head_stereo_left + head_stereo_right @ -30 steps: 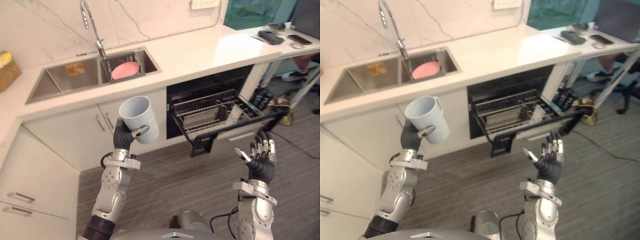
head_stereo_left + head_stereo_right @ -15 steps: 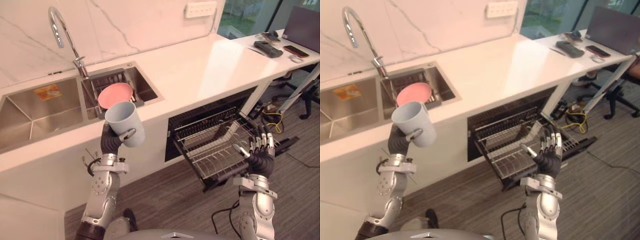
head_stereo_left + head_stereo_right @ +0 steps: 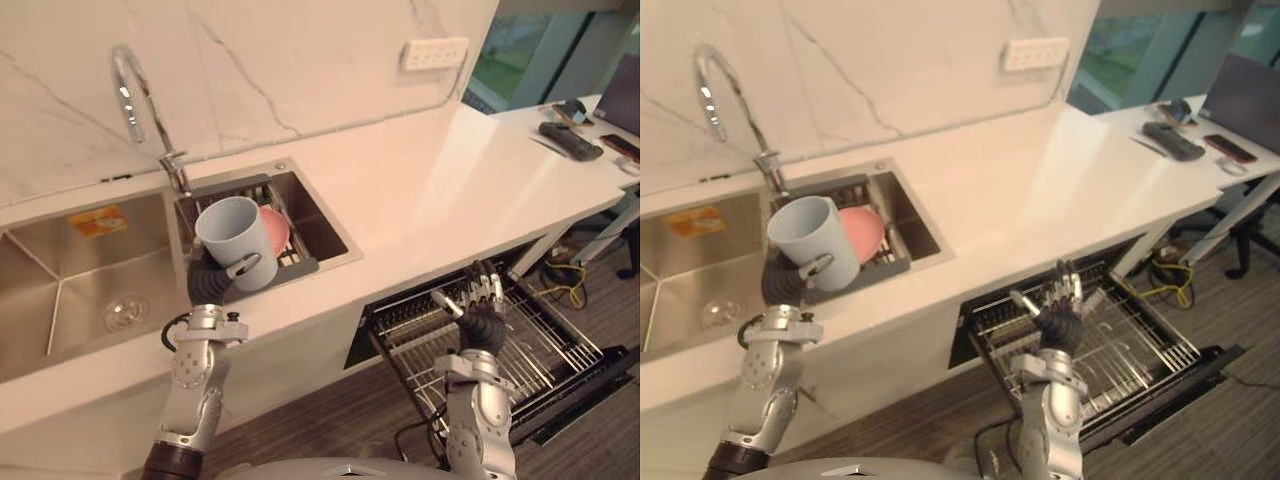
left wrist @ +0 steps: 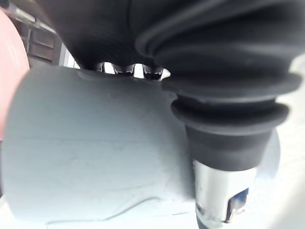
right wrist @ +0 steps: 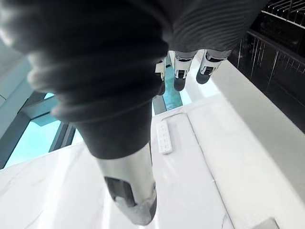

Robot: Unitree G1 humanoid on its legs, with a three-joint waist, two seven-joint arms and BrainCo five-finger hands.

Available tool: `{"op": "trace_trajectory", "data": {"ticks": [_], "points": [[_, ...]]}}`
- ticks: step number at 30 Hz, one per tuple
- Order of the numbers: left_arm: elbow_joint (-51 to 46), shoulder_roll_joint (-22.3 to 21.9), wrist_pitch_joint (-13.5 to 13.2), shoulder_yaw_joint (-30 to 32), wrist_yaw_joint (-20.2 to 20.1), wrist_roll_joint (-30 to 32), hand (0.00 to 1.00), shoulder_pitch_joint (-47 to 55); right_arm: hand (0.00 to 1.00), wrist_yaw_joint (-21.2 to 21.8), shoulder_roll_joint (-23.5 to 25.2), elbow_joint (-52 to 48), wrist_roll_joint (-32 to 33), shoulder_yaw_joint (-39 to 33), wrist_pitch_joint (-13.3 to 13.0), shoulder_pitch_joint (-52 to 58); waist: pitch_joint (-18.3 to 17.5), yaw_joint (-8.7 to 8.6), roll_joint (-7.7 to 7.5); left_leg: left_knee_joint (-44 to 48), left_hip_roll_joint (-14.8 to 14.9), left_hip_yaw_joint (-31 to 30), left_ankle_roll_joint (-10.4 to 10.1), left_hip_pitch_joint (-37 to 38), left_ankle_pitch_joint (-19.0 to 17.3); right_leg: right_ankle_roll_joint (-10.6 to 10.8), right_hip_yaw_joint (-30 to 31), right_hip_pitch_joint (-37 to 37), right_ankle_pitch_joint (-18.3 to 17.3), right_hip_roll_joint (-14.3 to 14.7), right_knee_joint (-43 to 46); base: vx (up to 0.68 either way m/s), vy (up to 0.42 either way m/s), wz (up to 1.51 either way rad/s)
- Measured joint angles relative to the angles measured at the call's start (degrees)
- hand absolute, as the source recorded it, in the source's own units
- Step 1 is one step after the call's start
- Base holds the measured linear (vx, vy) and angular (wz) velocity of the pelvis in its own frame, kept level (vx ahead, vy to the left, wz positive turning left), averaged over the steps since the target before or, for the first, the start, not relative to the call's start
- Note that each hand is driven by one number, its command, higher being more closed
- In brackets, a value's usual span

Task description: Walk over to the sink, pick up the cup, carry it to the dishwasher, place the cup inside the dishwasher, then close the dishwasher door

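Bright daylight from the window (image 3: pixel 1120 55) lays a soft sheen on the bench (image 3: pixel 1040 190) towards its right end. Under its front edge the dishwasher (image 3: pixel 550 345) opening sits dark.

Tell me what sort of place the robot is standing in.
Most likely a kitchen: a stainless steel sink with a tall faucet set in a white countertop, and an open dishwasher with its wire rack pulled out below it. The left hand holds a pale blue cup.
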Motion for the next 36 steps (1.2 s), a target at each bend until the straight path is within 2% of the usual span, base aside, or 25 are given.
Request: {"op": "trace_trajectory", "data": {"ticks": [3, 8, 13, 20, 24, 28, 29, 35, 36], "points": [[-0.3, -0.3, 0.0, 0.0, 0.1, 0.1, 1.00, -0.1, 0.00, 0.0, 0.1, -0.1, 0.0, 0.3, 0.0, -0.1, 0.0, 0.05, 0.31, -1.2, 0.7, -1.0, -0.6, 0.5, -0.3, -0.5, 1.0, 1.8, 2.9, 2.6, -6.0, 0.02, -0.053, -0.31], [-0.7, -1.1, 0.0, 0.2, 0.2, 0.1, 1.00, -0.6, 0.00, 0.7, 0.3, -0.7, 0.2, 0.7, 0.0, -0.2, 0.0, 0.22, 0.28, -1.9, 0.1, -1.0, -0.8, 0.4, -0.4, -0.1, 1.4, 2.6, 5.1, 3.1, -9.8, -0.01, -0.003, -0.07], [-2.9, -1.1, -0.2, 0.2, 0.4, 0.0, 1.00, -0.9, 0.00, 5.7, 1.4, -1.4, 6.4, 2.2, -0.2, -0.4, 0.0, 0.27, 0.17, -3.6, -0.9, -1.0, -0.6, 0.5, 0.1, 0.3, 1.5, 3.5, 6.8, 3.0, -12.8, -0.02, 0.021, 0.01], [-2.4, -1.6, -0.1, -1.3, 2.8, 0.7, 1.00, -4.0, 0.00, 14.8, 1.3, -11.0, 14.6, 3.0, -0.9, -2.7, 0.0, -0.48, 0.02, -4.1, -1.5, -1.0, -0.4, 0.4, 0.5, 0.5, 1.7, 3.9, 8.2, 3.0, -15.3, 0.00, 0.003, -0.03], [-2.1, -1.7, -0.1, -3.5, 4.4, 1.9, 1.00, -5.7, 0.00, 16.6, 1.3, -12.2, 15.8, 5.0, -0.6, -3.5, 0.2, -0.95, -0.34, -5.7, -1.9, -0.8, -0.3, 1.0, 1.3, 0.4, 2.0, 3.9, 8.6, 3.0, -15.8, -0.01, 0.001, -0.02], [1.2, -1.7, -0.1, -4.9, 7.2, 3.4, 1.00, -7.9, 0.00, 16.2, 1.2, -12.2, 16.1, 7.0, 2.6, -5.2, 0.3, -1.06, -0.61, -6.2, -1.9, 0.0, -0.3, 1.7, 1.3, 0.4, 2.9, 4.2, 9.0, 3.2, -16.5, -0.04, 0.003, -0.11], [4.8, -2.1, -0.1, -7.1, 11.5, 5.6, 1.00, -9.8, 0.00, 15.4, 1.1, -12.2, 16.9, 9.6, 7.8, -6.7, -1.4, -2.60, -1.44, -11.7, -3.6, 0.4, 0.1, 3.4, 4.5, 0.6, 3.4, 3.8, 10.7, 2.7, -17.7, 0.00, 0.000, 0.00], [5.3, -2.1, -0.1, -7.1, 11.7, 5.7, 1.00, -9.8, 0.00, 15.4, 1.1, -12.2, 16.9, 9.6, 7.8, -6.7, -1.6, -2.57, -1.25, -11.6, -3.6, 0.4, 0.2, 3.5, 4.7, 0.6, 3.3, 3.9, 10.7, 2.7, -17.7, -0.01, -0.002, 0.00], [6.0, -2.1, -0.1, -7.1, 12.6, 7.3, 1.00, -9.8, 0.00, 15.3, 1.0, -12.1, 16.9, 9.6, 7.7, -6.6, -1.6, -2.56, -1.24, -11.5, -3.7, 0.2, 0.3, 3.5, 4.9, 0.6, 3.2, 3.9, 10.8, 2.5, -17.3, 0.00, 0.000, 0.05]]}}
